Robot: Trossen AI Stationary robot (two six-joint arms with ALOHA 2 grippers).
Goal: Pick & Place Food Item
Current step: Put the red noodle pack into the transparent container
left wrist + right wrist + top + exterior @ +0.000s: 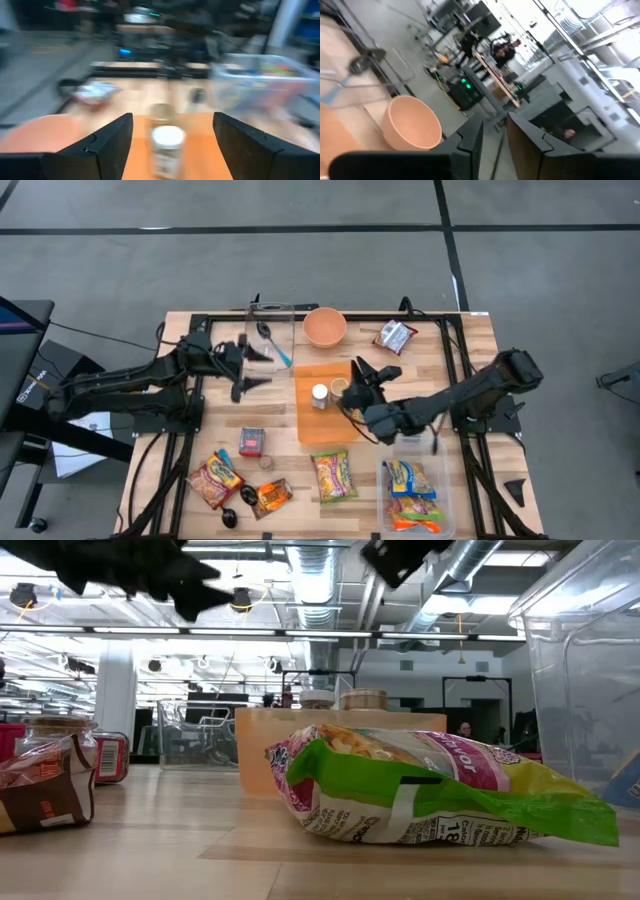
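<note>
An orange cutting board (pixel 325 420) in mid-table carries a white-lidded jar (pixel 320 395) and a tan-lidded jar (pixel 338 387), both upright. My left gripper (pixel 246 376) hovers open to the left of the board, above the table. It points at the jars (pixel 167 150) and touches nothing. My right gripper (pixel 366 376) hangs over the board's right edge beside the tan-lidded jar. Its fingers are nearly together (pixel 495 137) with nothing between them. A green snack bag (pixel 333 476) lies flat near the front edge (pixel 440 790).
At the back are an orange bowl (pixel 325 327), a clear container with a spoon (pixel 270 338) and a snack packet (pixel 395 337). A clear bin of snack bags (pixel 415 495) stands front right. A red can (pixel 252 442) and more snack bags (pixel 215 480) lie front left.
</note>
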